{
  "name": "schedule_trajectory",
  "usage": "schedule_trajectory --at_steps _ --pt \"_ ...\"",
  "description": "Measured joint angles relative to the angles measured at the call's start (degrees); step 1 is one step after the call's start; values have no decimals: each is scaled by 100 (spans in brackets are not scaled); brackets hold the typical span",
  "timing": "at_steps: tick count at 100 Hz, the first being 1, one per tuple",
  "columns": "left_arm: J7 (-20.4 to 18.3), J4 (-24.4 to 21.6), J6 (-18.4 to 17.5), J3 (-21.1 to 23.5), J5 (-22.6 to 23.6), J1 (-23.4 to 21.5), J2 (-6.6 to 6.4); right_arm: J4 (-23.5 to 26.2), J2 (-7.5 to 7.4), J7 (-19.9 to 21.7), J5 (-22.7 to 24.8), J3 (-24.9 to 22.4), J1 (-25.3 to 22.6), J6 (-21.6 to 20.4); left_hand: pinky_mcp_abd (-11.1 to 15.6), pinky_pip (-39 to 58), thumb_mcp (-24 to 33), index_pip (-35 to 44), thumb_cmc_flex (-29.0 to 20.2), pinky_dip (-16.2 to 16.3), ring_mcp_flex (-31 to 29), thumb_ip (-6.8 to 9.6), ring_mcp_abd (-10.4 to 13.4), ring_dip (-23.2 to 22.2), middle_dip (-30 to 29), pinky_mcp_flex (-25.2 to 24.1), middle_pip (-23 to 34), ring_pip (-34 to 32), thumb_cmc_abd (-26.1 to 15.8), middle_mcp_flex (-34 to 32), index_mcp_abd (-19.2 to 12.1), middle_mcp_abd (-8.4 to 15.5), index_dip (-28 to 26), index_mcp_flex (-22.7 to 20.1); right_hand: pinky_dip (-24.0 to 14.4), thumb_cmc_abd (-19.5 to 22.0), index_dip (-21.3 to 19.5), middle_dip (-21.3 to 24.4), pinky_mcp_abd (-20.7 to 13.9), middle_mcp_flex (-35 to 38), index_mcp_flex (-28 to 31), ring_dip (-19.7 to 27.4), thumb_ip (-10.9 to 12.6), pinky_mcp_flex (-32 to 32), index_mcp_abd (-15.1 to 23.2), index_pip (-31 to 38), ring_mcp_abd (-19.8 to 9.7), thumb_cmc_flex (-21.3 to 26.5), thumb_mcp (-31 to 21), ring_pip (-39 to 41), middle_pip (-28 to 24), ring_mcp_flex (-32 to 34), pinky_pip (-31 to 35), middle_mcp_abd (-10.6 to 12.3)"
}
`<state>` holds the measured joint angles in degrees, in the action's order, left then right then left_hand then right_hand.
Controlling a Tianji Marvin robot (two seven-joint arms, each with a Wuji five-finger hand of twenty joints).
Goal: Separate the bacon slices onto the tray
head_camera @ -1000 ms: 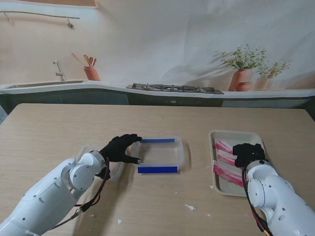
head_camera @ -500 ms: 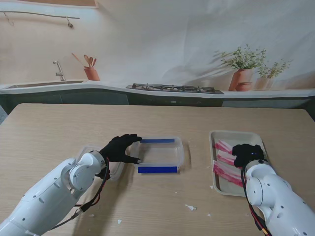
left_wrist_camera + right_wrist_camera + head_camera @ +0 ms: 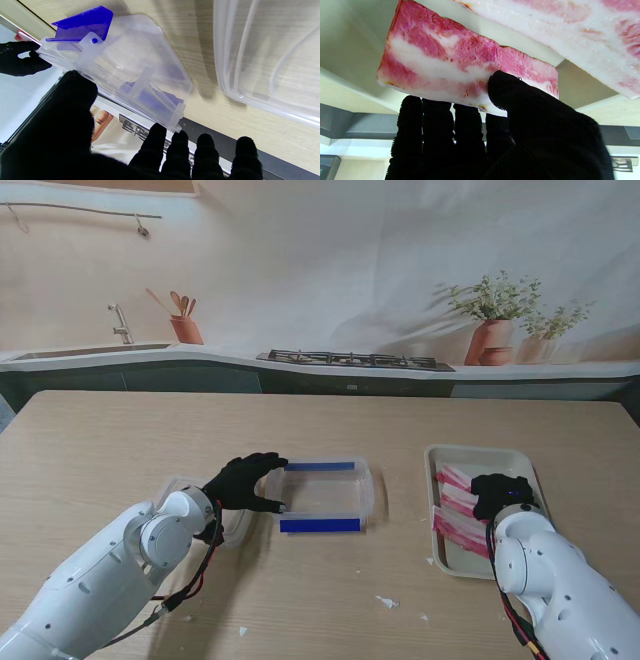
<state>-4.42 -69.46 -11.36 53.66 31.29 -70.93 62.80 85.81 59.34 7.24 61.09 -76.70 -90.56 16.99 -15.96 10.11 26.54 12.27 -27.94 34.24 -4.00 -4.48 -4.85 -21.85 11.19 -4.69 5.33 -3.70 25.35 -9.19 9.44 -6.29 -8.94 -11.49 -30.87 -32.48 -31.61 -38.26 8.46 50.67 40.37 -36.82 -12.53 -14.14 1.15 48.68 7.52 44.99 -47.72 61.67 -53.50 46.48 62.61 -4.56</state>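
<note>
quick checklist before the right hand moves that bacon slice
1. Right hand pinches pink-and-white bacon slice between thumb and fingers: ok.
2. Slice is lifted off the beige tray: cannot tell.
3. Slice is apart from the neighbouring bacon slice: ok in the wrist view.
4. Left hand steadies the clear plastic container with blue clips: ok.
5. Bare tray floor left for laying it: ok, at the far end.
</note>
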Motion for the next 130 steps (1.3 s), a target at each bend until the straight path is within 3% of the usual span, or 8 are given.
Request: schedule_trajectory --at_steps 11,18,25,37,66,98,130 --pt "0 -1 2 -1 0 0 0 10 -5 153 69 3 0 25 0 0 0 0 0 0 0 0 0 0 0 0 0 0 0 0 0 0 0 0 0 178 537 514 -51 -498 -179 271 0 219 -40 -268 1 -27 78 -375 218 -316 -1 -1" --pt "0 -2 3 -2 0 0 0 11 -6 206 68 4 -19 26 0 0 0 0 0 0 0 0 0 0 0 0 0 0 0 0 0 0 0 0 0 239 522 832 -90 -1001 -188 442 24 365 -208 -1297 3 -363 134 -654 286 -678 -55 -4" --pt "0 -2 3 -2 0 0 -1 11 -7 210 130 4 -49 20 0 0 0 0 0 0 0 0 0 0 0 0 0 0 0 0 0 0 0 0 0 394 280 1097 -145 -1414 -270 575 416 524 -314 -2038 8 -642 131 -862 432 -989 -79 -6" --pt "-1 -3 3 -2 0 0 -1 74 -12 282 522 -36 -127 -54 0 0 0 0 0 0 0 0 0 0 0 0 0 0 0 0 1 0 0 0 0 411 307 1460 -207 -2074 -683 851 417 792 -514 -2749 63 -1008 249 -1458 860 -1517 -237 -25" --pt "-4 -5 4 0 0 -1 -1 435 -36 660 580 -222 -318 -269 0 0 0 0 0 0 0 0 0 0 0 0 0 0 0 0 3 0 0 0 1 725 573 1843 -337 -2933 -1166 1425 417 1189 -852 -3267 67 -1372 728 -2635 1470 -2499 -727 -211" --pt "-6 -9 4 8 2 -8 -1 888 -33 629 894 -553 -668 -574 0 0 0 0 0 0 0 0 0 0 0 0 0 0 0 0 4 0 0 -1 70 864 680 1954 -357 -3136 -1245 1604 417 1338 -856 -3272 67 -1476 1138 -3111 1692 -2798 -942 -214" --pt "-6 -11 3 8 5 -8 -2 1076 -10 419 794 -757 -850 -598 0 -1 0 0 0 0 0 0 0 0 0 0 0 0 0 0 5 0 0 -1 214 1088 687 2051 -425 -3502 -1468 1936 528 1550 -857 -3362 -5 -1476 1423 -3624 1943 -3292 -1474 -214"
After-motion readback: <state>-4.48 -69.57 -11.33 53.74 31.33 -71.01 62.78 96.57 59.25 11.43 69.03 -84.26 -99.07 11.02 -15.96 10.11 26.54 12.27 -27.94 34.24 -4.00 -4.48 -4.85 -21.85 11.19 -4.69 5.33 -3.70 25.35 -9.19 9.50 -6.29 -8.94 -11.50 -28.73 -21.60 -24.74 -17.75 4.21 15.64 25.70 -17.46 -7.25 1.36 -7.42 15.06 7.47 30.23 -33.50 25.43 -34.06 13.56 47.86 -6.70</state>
